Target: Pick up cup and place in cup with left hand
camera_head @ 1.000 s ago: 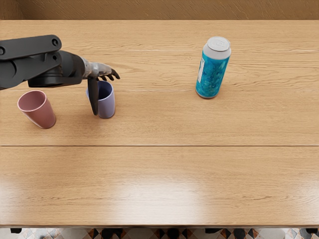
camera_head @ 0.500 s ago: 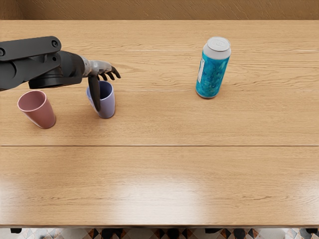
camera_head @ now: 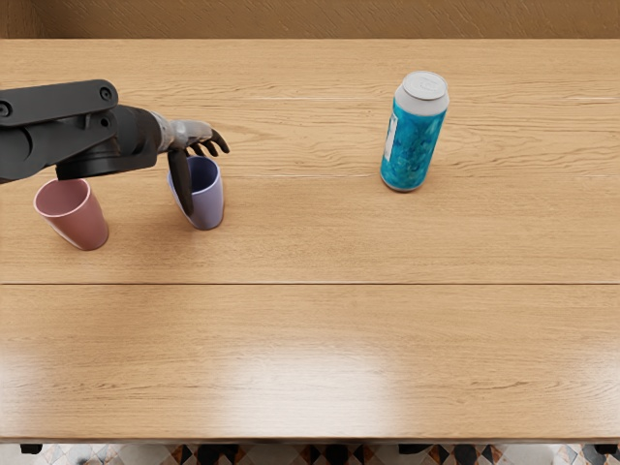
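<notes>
Just now eases the left hand [camera_head: 202, 182] slightly toward nine o'clock, keeping it wide and empty at the purple cup [camera_head: 210, 205], upright on the tabletop [camera_head: 310, 339]. Leaves the pink cup [camera_head: 85, 225] apart, at nine o'clock from there, so probably has yet to close and lift before any nesting.
</notes>
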Robot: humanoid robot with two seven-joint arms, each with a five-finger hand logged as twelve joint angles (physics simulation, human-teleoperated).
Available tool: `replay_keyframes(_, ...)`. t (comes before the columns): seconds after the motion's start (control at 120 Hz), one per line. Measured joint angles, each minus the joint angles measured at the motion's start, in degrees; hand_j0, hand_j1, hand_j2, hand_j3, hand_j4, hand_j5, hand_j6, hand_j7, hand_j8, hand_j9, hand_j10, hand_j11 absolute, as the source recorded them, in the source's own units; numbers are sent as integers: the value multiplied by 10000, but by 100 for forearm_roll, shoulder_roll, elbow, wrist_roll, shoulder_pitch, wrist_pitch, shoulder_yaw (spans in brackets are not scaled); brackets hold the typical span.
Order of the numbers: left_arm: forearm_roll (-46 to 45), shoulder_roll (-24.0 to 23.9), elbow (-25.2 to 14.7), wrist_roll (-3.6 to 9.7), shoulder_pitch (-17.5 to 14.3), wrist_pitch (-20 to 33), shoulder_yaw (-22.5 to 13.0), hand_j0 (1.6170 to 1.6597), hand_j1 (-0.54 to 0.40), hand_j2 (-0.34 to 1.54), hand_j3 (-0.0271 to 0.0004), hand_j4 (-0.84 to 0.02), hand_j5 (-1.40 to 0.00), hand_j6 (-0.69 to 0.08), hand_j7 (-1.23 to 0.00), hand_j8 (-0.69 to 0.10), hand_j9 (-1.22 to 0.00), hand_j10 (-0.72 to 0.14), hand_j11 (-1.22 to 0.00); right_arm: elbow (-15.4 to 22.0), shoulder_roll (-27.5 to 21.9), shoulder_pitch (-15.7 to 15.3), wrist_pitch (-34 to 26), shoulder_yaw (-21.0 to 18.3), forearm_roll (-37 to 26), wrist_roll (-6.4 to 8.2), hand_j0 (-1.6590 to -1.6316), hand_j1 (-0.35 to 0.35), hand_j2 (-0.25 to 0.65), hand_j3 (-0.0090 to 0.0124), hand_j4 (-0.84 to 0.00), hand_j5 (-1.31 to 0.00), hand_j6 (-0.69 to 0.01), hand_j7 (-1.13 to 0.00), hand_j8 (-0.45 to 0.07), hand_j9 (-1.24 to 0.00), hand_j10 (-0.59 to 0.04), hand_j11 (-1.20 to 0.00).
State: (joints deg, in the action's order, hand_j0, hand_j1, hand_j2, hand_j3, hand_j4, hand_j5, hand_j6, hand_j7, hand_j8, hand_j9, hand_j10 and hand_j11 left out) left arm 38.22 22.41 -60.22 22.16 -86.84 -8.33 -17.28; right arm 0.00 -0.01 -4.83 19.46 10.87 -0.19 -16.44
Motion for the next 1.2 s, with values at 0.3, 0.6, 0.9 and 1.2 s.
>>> replay_keyframes(0.3,-11,-9,1,5,16,21,-55,16580,-419,1123,0,-2596,-3408,-2606,-3404,-2607,-3401,-2600,-3399,0,0,0,1,0,0,0,-16581,-3479,-12,0,2,8,68,0,52,5,37,4)
replay_keyframes(0.6,4,-11,4,19,52,16,-102,16564,-699,887,0,-3532,-4707,-3366,-4717,-3218,-4726,-3479,-4719,0,0,0,0,0,0,0,-16581,-3479,-12,0,2,8,67,0,52,5,36,4)
replay_keyframes(0.9,-91,87,-40,27,-94,-34,-112,16541,-702,402,0,-4385,-6231,-3129,-6184,-2890,-6142,-4412,-6140,0,0,0,0,0,0,0,-16581,-3479,-12,0,2,8,68,0,53,6,37,4)
replay_keyframes(1.2,-435,947,-798,33,-856,-53,-348,16534,-922,440,0,-4592,-6779,-2825,-6563,-2610,-6537,-4181,-6625,0,0,0,-2,0,0,0,-16580,-3479,-13,0,2,8,68,0,53,6,37,4)
